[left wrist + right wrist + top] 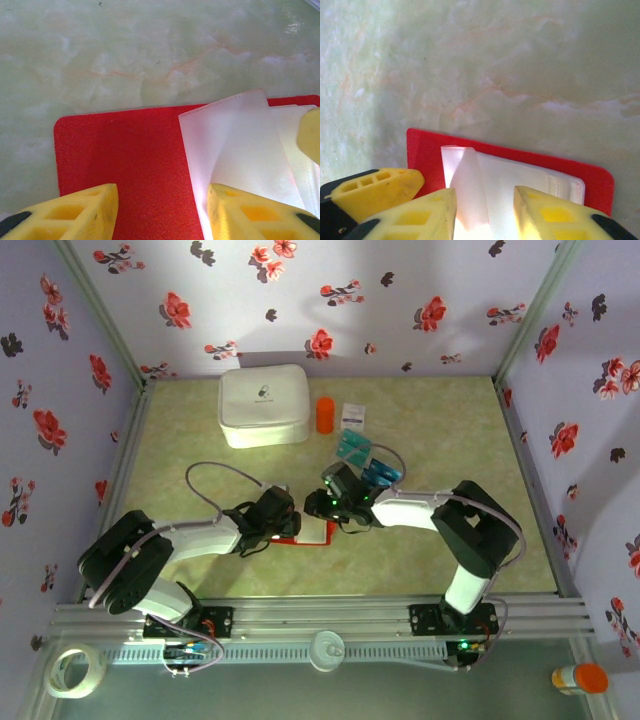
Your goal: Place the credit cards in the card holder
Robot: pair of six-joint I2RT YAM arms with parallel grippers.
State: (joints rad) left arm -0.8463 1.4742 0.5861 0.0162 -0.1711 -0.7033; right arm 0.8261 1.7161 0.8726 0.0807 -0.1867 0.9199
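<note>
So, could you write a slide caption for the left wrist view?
Left gripper, jaws open, over the open red wallet and its fanned clear sleeves.

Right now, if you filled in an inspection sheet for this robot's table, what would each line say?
Surface: pale green marbled table, nothing spilled.
Job's things: red card holder lies flat, its clear sleeves exposed and one lifted; teal and blue credit cards lie just beyond the right tool, outside the holder.
Clutter: white case, orange cylinder, small white box at the back.
Tools: left tool and right tool both open over the card holder.
Cables: grey cable loops over the left arm.
Surroundings: floral walls; tape roll and orange-capped bottle beyond the front rail.
</note>
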